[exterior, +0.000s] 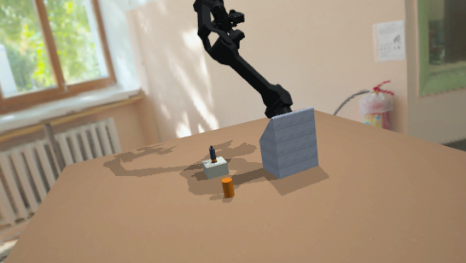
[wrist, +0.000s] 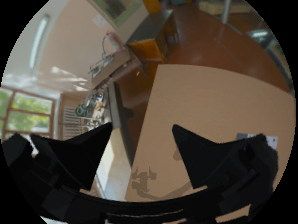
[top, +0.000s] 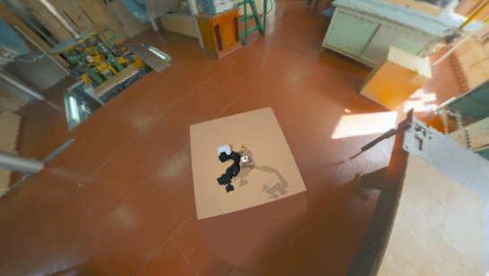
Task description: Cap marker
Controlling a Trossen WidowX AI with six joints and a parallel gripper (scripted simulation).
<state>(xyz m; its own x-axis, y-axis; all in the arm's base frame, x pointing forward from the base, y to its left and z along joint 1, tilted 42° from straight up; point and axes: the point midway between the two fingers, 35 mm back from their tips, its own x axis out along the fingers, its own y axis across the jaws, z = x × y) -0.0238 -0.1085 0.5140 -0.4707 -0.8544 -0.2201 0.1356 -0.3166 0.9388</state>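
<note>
The marker [exterior: 212, 154], dark with an orange band low down, stands upright in the pale holder block [exterior: 217, 172] [top: 244, 159] with its tip bare. The orange cap [exterior: 228, 189] [top: 242, 146] stands upright on the table, apart from the block and nearer to the exterior view. My gripper [wrist: 143, 127] is open, its two black fingers wide apart with nothing between them. The arm holds it high above the table, well away from the cap and marker. Neither cap nor marker shows in the wrist view.
A large blue-grey block [exterior: 296, 143] [top: 223, 149] stands on the table [top: 269, 130] [exterior: 128, 222] beside the arm's base, to the right of the marker and cap in the exterior view. The arm's shadow falls across the table around the holder.
</note>
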